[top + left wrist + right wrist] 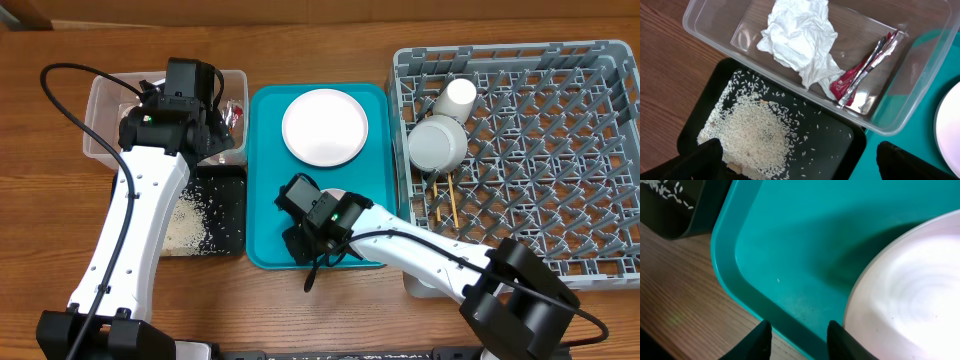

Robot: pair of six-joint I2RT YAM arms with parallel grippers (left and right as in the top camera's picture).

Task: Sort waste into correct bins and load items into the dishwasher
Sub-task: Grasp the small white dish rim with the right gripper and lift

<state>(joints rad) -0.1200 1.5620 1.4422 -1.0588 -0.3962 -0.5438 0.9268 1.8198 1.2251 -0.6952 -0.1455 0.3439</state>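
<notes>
Holds nothing between the right fingers, parted a little above the near rim of the smooth teal tray, just beside a glossy white bowl. Spreads the left fingers wide and empty over the matte black tray of loose rice grains. Shows the crumpled tissue and crinkled red wrapper already in the clear tub, far left. Looks mostly done: cup, second bowl and thin wooden chopsticks sit in the grey lattice rack, right. Leaves the round plate and the near bowl to load.
</notes>
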